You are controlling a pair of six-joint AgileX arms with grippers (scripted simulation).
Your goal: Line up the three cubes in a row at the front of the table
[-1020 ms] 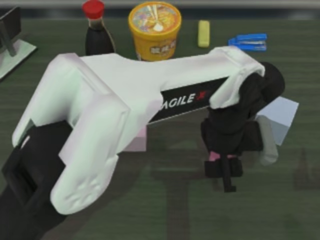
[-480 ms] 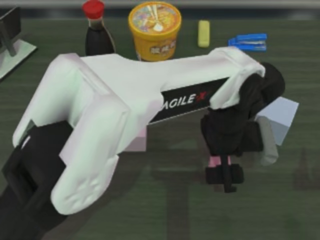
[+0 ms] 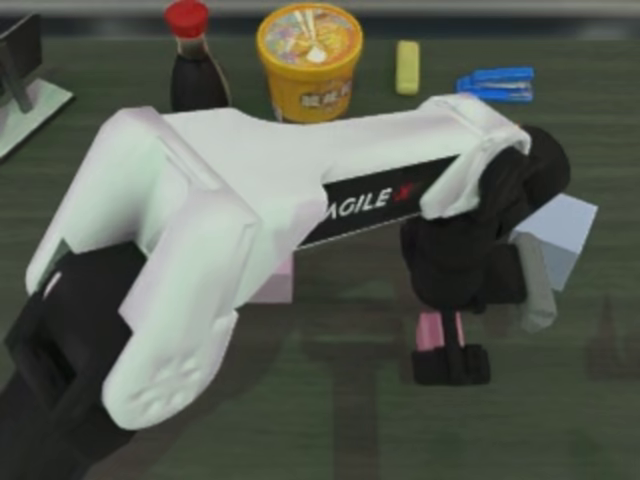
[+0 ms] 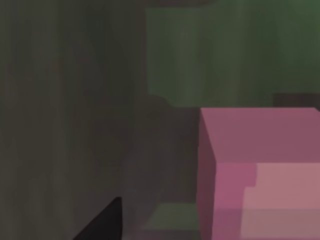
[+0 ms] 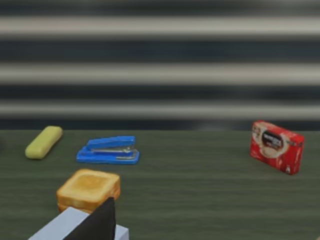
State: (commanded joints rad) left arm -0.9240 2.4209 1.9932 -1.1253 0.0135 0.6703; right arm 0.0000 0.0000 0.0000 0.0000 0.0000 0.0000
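Observation:
The small bright pink cube (image 3: pixel 430 328) sits on the dark green table (image 3: pixel 350 440) right of centre. My left gripper (image 3: pixel 450 364) hangs just above and in front of it. In the left wrist view the pink cube (image 4: pixel 260 170) fills the lower right, and bare table shows between it and the one visible fingertip (image 4: pixel 107 222), so the gripper is open. The pale pink-white cube (image 3: pixel 281 284) peeks out from under the left arm. The pale blue-grey cube (image 3: pixel 562 232) stands at the right and also shows as a corner (image 5: pixel 60 227) in the right wrist view. My right gripper is outside the top view.
Along the back stand a soy sauce bottle (image 3: pixel 190 62), a noodle cup (image 3: pixel 308 58), a yellow bar (image 3: pixel 407 67) and a blue stapler (image 3: pixel 497 83). A toast block (image 5: pixel 89 189) lies behind the blue-grey cube. A red box (image 5: pixel 277 146) sits farther right.
My left gripper has opened, its front finger sliding toward the table's front. More of the pink cube now shows behind its fingers. The cubes have stayed where they were.

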